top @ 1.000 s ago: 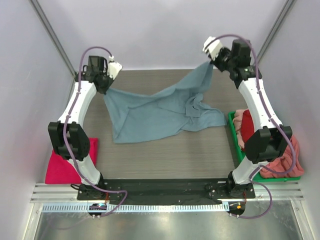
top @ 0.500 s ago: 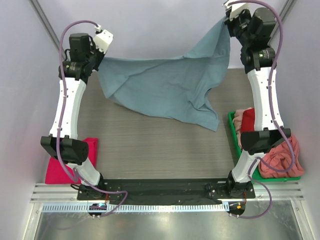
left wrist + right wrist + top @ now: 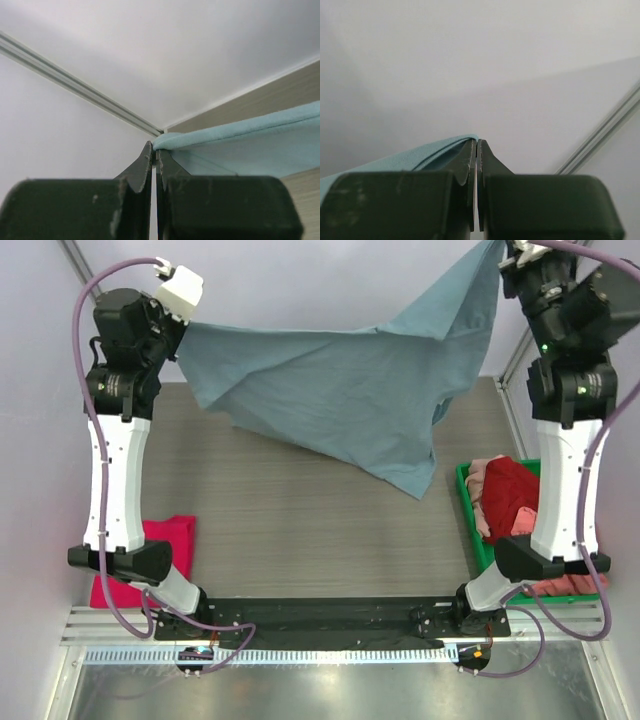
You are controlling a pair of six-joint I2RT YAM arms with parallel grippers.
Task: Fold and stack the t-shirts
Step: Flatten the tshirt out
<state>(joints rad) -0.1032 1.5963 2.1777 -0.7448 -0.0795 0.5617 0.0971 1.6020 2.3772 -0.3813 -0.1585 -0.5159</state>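
Note:
The grey-blue t-shirt [image 3: 350,390] hangs spread in the air between both raised arms, its lowest corner dangling above the table near the green bin. My left gripper [image 3: 185,328] is shut on its left corner, seen as a blue edge [image 3: 235,132] at my fingertips [image 3: 149,152]. My right gripper [image 3: 500,250] is shut on its right corner, a blue fold [image 3: 420,155] against my fingertips [image 3: 470,150]. A magenta-pink shirt [image 3: 140,560] lies folded at the table's front left. A red shirt [image 3: 510,495] and a salmon-pink shirt [image 3: 482,480] lie in the bin.
The green plastic bin [image 3: 470,515] stands at the right edge of the wood-grain table [image 3: 300,530]. White enclosure walls with metal rails [image 3: 75,82] close off the back and sides. The arm bases sit on a black plate at the front edge.
Both arms have risen and spread apart, lifting the grey-blue shirt off the table until it hangs stretched between them.

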